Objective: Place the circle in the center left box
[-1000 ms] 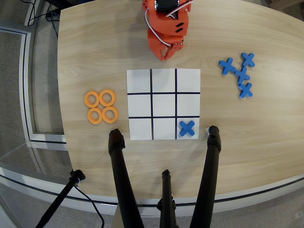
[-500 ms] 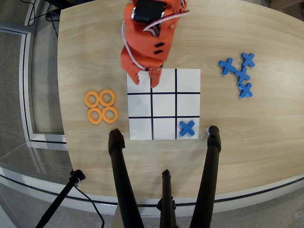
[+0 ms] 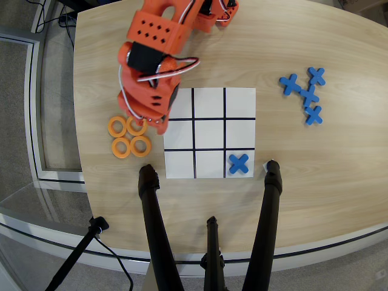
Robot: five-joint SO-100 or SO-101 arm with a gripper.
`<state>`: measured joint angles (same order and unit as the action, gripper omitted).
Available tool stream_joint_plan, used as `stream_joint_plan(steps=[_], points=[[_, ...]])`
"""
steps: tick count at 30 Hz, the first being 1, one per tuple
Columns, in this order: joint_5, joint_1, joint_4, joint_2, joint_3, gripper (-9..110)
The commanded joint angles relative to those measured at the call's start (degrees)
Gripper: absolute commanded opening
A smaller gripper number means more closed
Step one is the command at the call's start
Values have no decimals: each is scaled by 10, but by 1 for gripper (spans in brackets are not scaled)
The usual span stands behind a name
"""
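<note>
— Over the table's left side, what is seen in the overhead view?
— The gripper is held above the circle; it is part open. The center left box is left bare.
— Can any writing be read?
— None.

The table is pale wood-grain laminate, smooth and matt. The grid sheet looks like flat white paper with black printed lines. The orange rings and blue X pieces look like matt plastic, as does the arm's orange claw.
</note>
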<state>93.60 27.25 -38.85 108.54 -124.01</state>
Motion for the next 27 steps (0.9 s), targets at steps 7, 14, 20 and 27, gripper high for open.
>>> stream_joint_plan(steps=[7,14,20,27], points=[[25,41,19,-117,85,16],[34,52,34,-180,86,16],[40,53,51,-217,89,16],[36,51,63,-248,102,16]])
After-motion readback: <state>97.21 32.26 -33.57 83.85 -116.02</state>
